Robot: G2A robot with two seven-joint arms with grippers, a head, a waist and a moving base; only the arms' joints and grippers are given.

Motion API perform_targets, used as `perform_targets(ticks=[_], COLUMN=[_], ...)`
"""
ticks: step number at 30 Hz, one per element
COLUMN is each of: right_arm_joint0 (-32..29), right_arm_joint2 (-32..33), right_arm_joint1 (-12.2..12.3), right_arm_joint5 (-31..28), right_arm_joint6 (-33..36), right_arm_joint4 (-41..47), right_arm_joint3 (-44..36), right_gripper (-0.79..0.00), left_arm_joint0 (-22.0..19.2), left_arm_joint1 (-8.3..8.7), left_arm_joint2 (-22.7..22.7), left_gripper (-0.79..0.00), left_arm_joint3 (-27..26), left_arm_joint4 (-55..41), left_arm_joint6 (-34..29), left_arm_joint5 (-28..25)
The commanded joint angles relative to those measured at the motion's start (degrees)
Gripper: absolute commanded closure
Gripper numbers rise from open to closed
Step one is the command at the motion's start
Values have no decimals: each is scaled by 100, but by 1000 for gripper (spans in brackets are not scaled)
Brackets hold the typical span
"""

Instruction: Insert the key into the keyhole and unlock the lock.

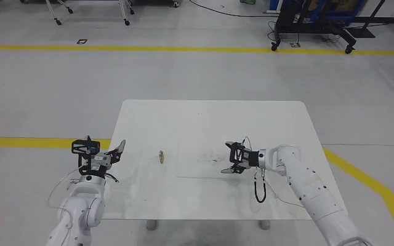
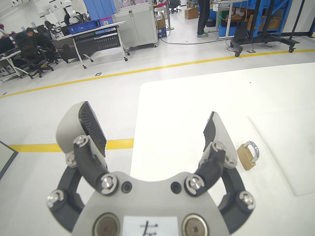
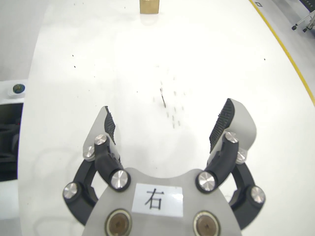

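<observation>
- Brass lock (image 3: pixel 149 5) rests on the white desk (image 1: pixel 271 123); in the top view it sits at 9 o'clock from the key (image 3: pixel 163 98).
- The key, a thin sliver of dull metal, lies flat between the lock and the right hand (image 3: pixel 167 114), just ahead of its released fingers.
- The left hand (image 2: pixel 150 124) hangs at the desk's 9 o'clock edge, likewise released, with the lock near it toward 3 o'clock.
- The key looks light, stiff and slippery, and it lies low on the desk. Pinch its wider head and leave the blade free. Which end is the head is too small to tell.
- The lock looks dense and likely to slide, so clamp its flat faces.
</observation>
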Motion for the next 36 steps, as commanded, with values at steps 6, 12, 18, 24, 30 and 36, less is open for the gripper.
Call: perform_targets(ticks=[6,12,18,24,30,36], right_arm_joint0=[446,687,854,953,947,807], right_arm_joint2=[-604,-874,-1047,-1157,-1060,-837], right_arm_joint1=[-116,-185,-239,-274,-216,-88], right_arm_joint5=[170,213,218,258,170,85], right_arm_joint6=[-103,-233,-307,-292,-581,-1027], right_arm_joint4=[-458,-498,-430,-366,-294,-290], right_arm_joint3=[431,729,919,1003,997,932], right_gripper=[-354,-292,-234,0,0,0], left_arm_joint0=[0,0,0,0,0,0], left_arm_joint1=[0,0,0,0,0,0], left_arm_joint2=[0,0,0,0,0,0], left_gripper=[-785,-785,-785,-785,-785,-785], left_arm_joint3=[0,0,0,0,0,0], left_arm_joint4=[0,0,0,0,0,0], left_arm_joint6=[0,0,0,0,0,0], left_arm_joint5=[0,0,0,0,0,0])
